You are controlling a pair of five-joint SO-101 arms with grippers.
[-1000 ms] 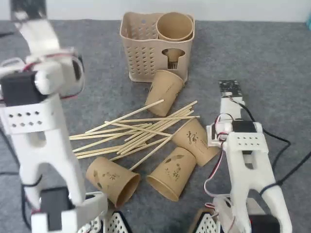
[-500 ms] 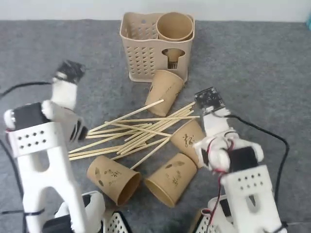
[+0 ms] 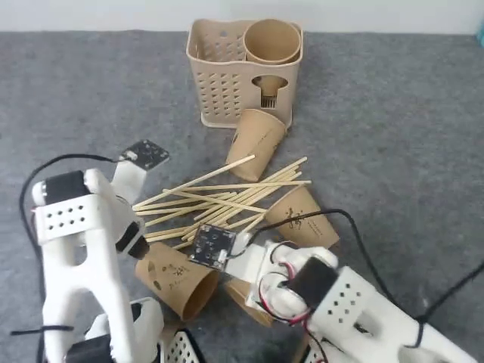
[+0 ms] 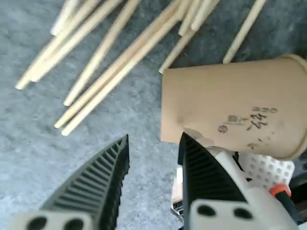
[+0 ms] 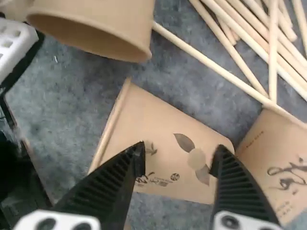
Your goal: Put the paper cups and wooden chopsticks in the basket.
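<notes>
Chopstick pile (image 3: pixel 219 200), toppled cup (image 3: pixel 257 140) block basket (image 3: pixel 219 83) front; carpet (image 3: pixel 408 113) either side open.

Grey carpeted table (image 3: pixel 393 113) seen from above by the fixed high camera, wrist cameras pointed down at close range past the black ribbed left gripper (image 4: pixel 155 139) and right gripper (image 5: pixel 181 146), pale wooden chopsticks (image 3: pixel 227 198) and toppled brown paper cups (image 3: pixel 175 278) shared by all views.
</notes>
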